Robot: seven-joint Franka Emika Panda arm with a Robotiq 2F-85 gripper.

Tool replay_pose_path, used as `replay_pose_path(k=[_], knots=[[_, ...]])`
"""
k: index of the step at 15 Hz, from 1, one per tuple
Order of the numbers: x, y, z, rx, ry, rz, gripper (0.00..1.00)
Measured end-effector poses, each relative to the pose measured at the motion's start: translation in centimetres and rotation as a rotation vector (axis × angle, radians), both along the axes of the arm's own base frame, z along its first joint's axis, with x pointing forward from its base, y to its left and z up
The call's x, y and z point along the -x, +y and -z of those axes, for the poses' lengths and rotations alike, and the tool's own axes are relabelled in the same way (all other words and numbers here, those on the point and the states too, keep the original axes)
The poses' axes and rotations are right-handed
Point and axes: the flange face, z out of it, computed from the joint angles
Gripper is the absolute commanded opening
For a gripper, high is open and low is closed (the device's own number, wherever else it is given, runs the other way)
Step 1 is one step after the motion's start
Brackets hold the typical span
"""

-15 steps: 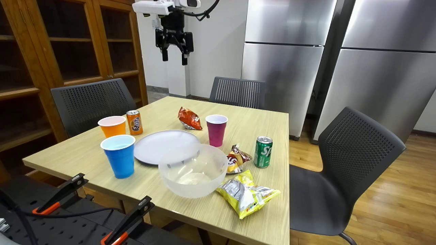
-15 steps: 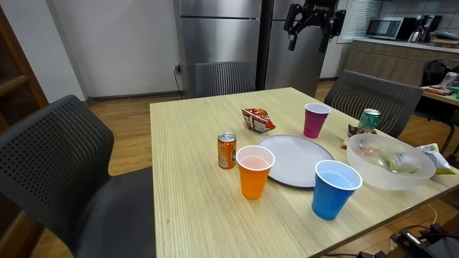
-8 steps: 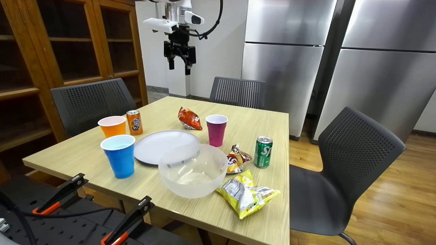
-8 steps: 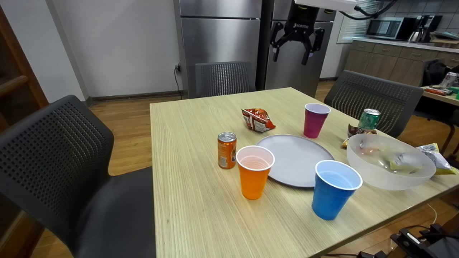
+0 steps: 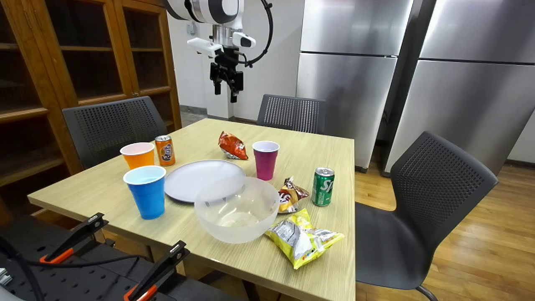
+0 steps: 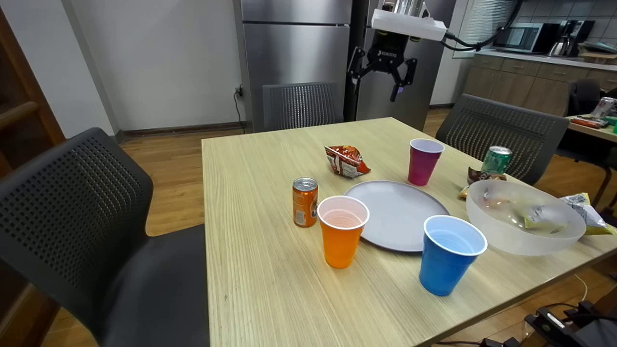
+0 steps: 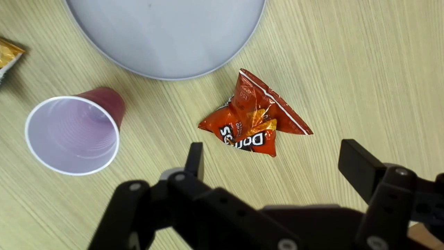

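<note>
A: Where do we see the red chip bag (image 7: 255, 121)?
B: On the tabletop (image 7: 347, 69), below the jaws, which stand wide apart well above it.
A: And what can we make out inside the containers?
B: Near the bag, the purple cup (image 7: 73, 135) shows us bare, pale inner walls. The frosted bowl (image 5: 240, 235) by the grey plate (image 5: 200, 177) shows its bare base. In the orange cup (image 6: 340, 241) and blue cup (image 6: 448, 262), we cannot see clearly to the bottom.
</note>
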Motion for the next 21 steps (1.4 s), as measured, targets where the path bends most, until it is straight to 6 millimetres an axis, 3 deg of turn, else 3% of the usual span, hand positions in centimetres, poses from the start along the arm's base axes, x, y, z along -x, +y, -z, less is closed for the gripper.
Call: replay_pose_path(k=[14,21], knots=[[-5.4,-0.8,8.4,-0.032,0.053,0.275,1.00],[-6.9,-0.9,11.8,-0.023,0.105,0.356,1.00]])
